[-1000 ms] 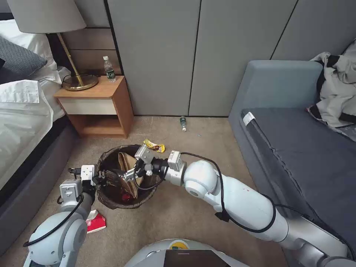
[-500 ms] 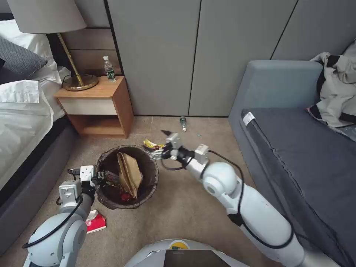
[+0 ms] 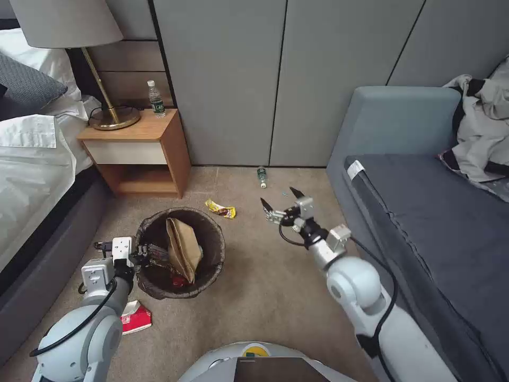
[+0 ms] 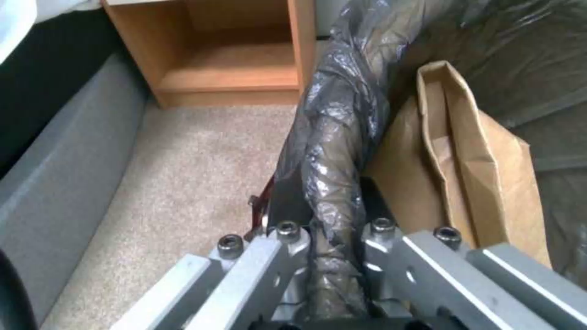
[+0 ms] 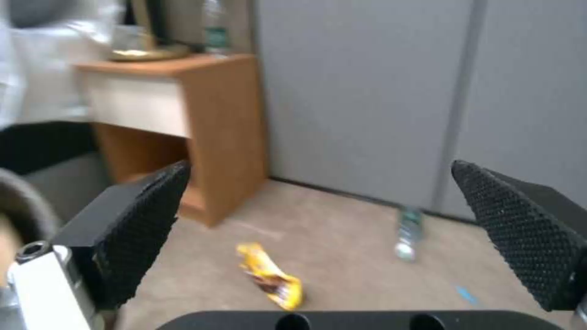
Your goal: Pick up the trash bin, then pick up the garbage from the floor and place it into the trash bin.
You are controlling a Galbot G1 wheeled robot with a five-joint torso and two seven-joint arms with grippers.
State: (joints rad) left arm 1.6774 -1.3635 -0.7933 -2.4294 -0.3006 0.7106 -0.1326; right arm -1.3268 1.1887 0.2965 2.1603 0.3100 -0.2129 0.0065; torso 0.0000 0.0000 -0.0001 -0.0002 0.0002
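The trash bin (image 3: 216,245) stands on the carpet, lined with a dark bag, and a crumpled brown paper bag (image 3: 183,248) and red packets (image 3: 178,279) lie inside it. My left gripper (image 3: 142,254) is shut on its bag-covered rim (image 4: 333,137), as the left wrist view shows at the gripper (image 4: 330,236). Above the carpet, to the right of the bin, my right gripper (image 3: 279,200) hangs open and holds nothing. On the floor lie a yellow wrapper (image 3: 221,208) (image 5: 269,275), a small bottle (image 3: 262,176) (image 5: 408,231) by the wall, and a red-and-white packet (image 3: 137,318) beside my left arm.
A wooden nightstand (image 3: 143,143) with a lamp (image 3: 111,114) and a water bottle (image 3: 156,99) stands behind the bin. The bed (image 3: 32,175) runs along the left, and a grey sofa (image 3: 424,212) with clothes is on the right. Grey cabinet doors (image 3: 275,79) close off the back.
My right gripper has pulled out from over the bin and swung right toward the sofa, standing open. The paper bag stays in the bin. The left gripper keeps its hold on the rim.
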